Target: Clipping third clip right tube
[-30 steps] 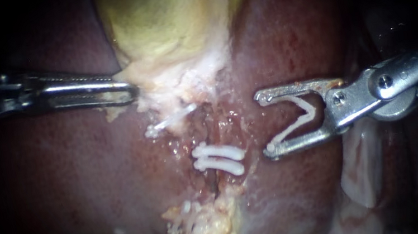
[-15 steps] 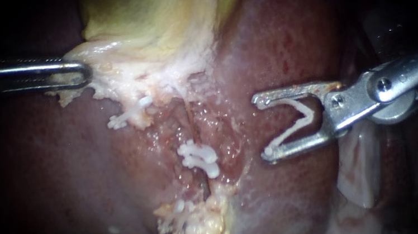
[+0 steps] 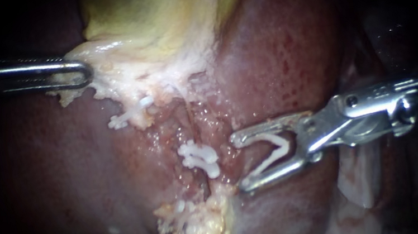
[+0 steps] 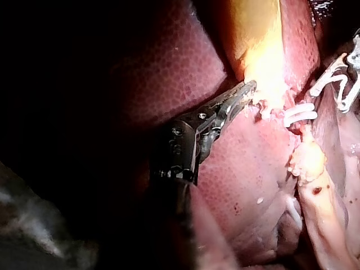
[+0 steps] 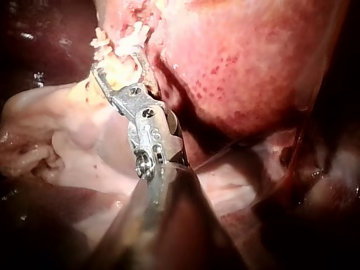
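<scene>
Endoscope view: the open white clip (image 3: 271, 152) sits loaded in the right instrument (image 3: 238, 163), with both spread jaws bearing on its legs. The jaw tips lie just beside the two placed clips (image 3: 200, 158) on the right tube (image 3: 187, 133). The tube is judged soft, slick and easily torn, so straddle it squarely on bare tube. The liver (image 3: 278, 54) crowds the approach. The left instrument (image 3: 80, 73) is clamped on pale tissue at the gallbladder (image 3: 157, 12) edge.

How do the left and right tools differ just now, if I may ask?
The left tool has slim jaws shut on pale tissue; the right tool has broader jaws wide apart, holding an open white clip. The left is at the gallbladder's edge, the right near the placed clips. Both are metal.
</scene>
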`<state>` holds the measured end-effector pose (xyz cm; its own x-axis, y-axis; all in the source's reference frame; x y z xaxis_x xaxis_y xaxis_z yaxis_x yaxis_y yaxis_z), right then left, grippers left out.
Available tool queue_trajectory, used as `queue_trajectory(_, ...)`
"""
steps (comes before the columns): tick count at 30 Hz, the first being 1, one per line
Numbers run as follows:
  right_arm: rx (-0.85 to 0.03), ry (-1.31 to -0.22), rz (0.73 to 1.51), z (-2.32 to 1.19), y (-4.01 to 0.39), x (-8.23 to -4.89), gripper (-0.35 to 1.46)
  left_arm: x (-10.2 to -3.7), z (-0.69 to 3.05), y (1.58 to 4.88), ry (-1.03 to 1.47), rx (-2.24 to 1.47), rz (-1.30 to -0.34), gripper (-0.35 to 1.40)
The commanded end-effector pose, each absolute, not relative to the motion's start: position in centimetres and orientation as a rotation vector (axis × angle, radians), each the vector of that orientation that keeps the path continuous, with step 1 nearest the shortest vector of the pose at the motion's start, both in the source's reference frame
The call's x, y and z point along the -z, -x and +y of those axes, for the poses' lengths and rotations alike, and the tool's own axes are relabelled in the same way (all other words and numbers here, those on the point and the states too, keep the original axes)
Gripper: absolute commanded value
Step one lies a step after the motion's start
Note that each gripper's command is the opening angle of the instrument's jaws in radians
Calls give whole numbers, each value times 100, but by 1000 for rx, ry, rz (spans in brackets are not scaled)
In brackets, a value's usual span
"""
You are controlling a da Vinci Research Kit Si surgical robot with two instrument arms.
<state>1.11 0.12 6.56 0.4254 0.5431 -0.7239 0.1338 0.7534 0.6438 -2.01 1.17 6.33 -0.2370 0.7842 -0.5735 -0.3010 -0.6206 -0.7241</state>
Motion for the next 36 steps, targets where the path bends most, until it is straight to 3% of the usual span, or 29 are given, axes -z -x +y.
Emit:
queue_trajectory(1, -305, -706, 1127, 14, -115, -661, 45, -634, 117, 201, 1287, -1927, -622, -35)
queue_trajectory(17, -471, -784, 1164, 53, -128, -714, 46, -635, 116, 202, 1287, -1927, -621, -35)
queue_trajectory(36, -509, -786, 1207, 51, -160, -732, 48, -635, 116, 202, 1287, -1927, -621, -35)
